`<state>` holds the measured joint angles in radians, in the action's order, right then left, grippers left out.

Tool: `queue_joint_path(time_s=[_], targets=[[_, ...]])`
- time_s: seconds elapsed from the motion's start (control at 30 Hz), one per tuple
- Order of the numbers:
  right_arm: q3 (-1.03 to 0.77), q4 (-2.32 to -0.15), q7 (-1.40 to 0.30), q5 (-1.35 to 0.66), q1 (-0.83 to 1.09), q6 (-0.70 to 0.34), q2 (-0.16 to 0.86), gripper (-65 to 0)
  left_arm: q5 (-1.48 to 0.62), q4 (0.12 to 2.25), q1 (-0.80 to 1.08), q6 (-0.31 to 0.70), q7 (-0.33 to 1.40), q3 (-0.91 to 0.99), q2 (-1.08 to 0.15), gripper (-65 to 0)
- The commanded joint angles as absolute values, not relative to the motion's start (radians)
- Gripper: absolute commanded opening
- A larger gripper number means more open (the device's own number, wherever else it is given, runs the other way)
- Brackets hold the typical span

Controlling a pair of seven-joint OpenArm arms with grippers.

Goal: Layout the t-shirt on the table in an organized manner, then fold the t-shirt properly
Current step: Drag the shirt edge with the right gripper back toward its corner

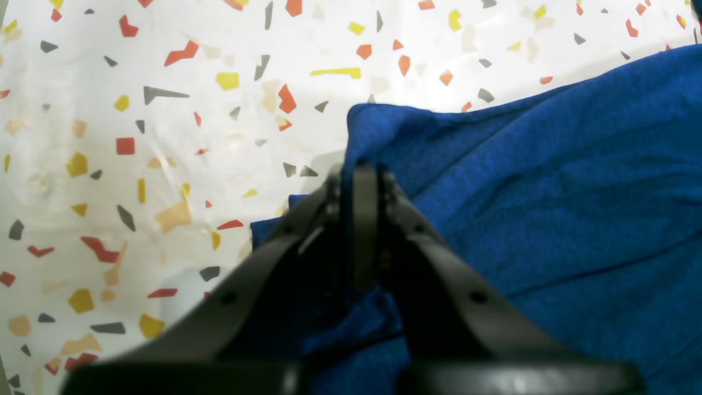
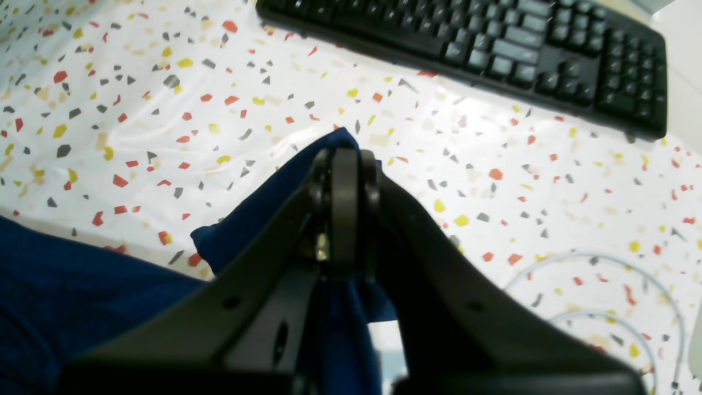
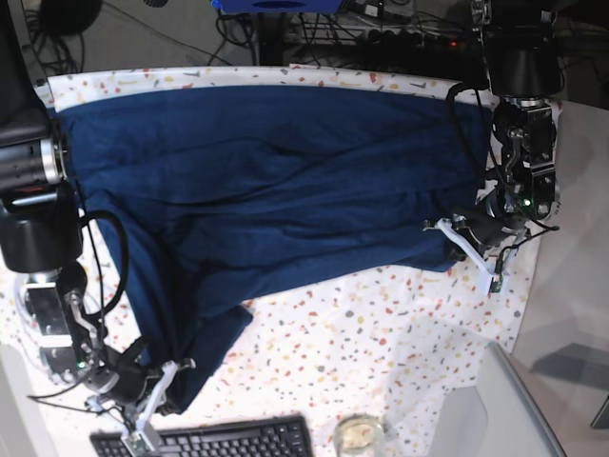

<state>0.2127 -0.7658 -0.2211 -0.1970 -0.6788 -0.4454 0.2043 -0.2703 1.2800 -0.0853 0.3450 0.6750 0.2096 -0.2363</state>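
**Both sets of fingers clamped on t-shirt edges**

The bench (image 3: 381,328), covered in white speckled cloth, carries the t-shirt (image 3: 276,181), which spreads across most of its far half, from the far-left corner to the right edge. A narrower flap of navy fabric runs down along the left side toward the near edge.

The left fingers (image 1: 364,181) are closed tight on a fold of the t-shirt's edge at the bench's right edge; cloth bunches between and beneath them, with bare speckled surface to one side in the wrist view. The right fingers (image 2: 344,164) are likewise closed on a corner of the t-shirt, near the bench's near-left corner, the fabric pinched up into a peak.

A black keyboard (image 3: 205,440) lies at the near edge, just beside the right fingers. A pale cable (image 2: 603,285) loops on the cloth nearby. A small glass (image 3: 359,435) stands at the near edge. The near-centre stretch of the bench is open speckled cloth.
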Motion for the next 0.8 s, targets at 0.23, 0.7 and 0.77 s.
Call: queue_joint_path(time_s=[0.23, 0.7, 0.77], targets=[[0.209, -0.684, -0.196, -0.205, -0.73, -0.444, 0.209, -39.3, -0.28, 1.293, -0.104, 0.349, 0.661, 0.209, -0.246, -65.0], [0.119, -0.67, -0.315, -0.209, -0.598, -0.443, 0.306, -24.8, -0.084, 1.299, -0.104, 0.349, 0.654, 0.211, -0.197, -65.0], [0.116, -0.67, -0.317, -0.209, -0.573, -0.444, 0.308, -20.9, -0.082, 1.299, -0.104, 0.349, 0.654, 0.211, -0.188, -65.0]])
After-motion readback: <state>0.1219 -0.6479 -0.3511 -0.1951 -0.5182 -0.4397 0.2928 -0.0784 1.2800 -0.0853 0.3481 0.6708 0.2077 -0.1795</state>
